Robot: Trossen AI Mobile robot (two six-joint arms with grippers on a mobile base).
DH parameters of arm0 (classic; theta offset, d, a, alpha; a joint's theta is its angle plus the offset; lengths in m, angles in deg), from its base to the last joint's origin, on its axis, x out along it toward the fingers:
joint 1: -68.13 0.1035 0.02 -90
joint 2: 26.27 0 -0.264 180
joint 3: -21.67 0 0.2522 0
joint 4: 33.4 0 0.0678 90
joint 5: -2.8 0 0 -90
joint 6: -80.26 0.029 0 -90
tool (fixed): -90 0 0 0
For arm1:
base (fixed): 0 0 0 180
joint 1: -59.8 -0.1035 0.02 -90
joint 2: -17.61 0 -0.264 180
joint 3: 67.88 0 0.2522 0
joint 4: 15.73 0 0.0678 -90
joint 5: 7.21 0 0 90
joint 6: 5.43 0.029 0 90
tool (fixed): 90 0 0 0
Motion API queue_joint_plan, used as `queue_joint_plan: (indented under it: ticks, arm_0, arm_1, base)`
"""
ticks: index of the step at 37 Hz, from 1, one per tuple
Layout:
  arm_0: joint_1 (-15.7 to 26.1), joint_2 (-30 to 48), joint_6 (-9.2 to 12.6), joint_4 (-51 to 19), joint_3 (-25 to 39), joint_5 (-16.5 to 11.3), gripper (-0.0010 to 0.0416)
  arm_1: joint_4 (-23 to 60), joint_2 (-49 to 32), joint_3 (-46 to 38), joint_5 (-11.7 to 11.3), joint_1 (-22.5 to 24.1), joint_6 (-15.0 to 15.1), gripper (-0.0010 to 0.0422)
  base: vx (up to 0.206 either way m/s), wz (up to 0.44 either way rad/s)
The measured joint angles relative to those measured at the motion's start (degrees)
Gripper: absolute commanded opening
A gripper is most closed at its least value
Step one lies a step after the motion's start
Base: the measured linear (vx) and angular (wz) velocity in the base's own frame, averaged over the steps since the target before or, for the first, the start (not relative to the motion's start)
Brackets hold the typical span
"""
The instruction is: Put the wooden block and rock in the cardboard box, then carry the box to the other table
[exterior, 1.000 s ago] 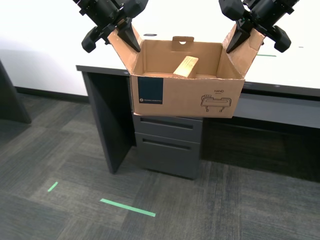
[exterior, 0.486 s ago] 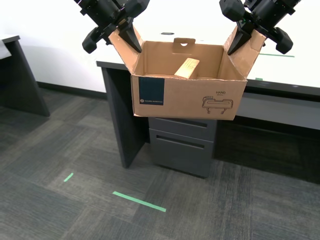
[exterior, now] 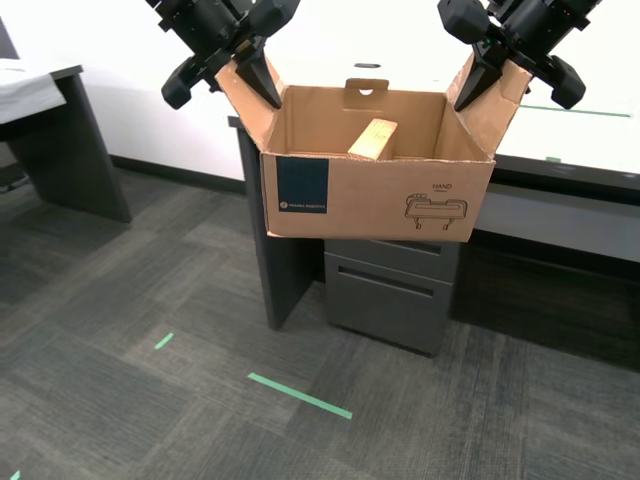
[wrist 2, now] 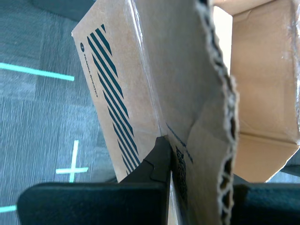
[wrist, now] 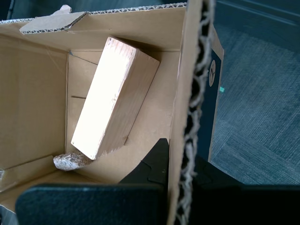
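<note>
Inside corrugated cardboard box (wrist: 42,93): smooth wooden block (wrist: 115,96) leaning on lumpy rock (wrist: 70,161); both grippers pinching flaps.

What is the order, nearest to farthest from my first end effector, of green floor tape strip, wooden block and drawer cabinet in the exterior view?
From my first end effector:
1. wooden block, inside the cardboard box.
2. drawer cabinet, under the desk.
3. green tape strip, on the carpet.

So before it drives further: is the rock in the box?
In: the rock lies on the cardboard box floor under the wooden block.
</note>
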Motion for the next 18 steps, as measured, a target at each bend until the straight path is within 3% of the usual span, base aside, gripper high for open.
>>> queue_joint_plan:
  ticks: [18]
  arm_0:
    - [0.0,0.0,0.0,0.0,0.0,-0.2,-0.0001]
  arm_1:
    - [0.3,0.0,0.0,-0.1,0.0,1.1,-0.0001]
  base:
    - [-0.004,0.212]
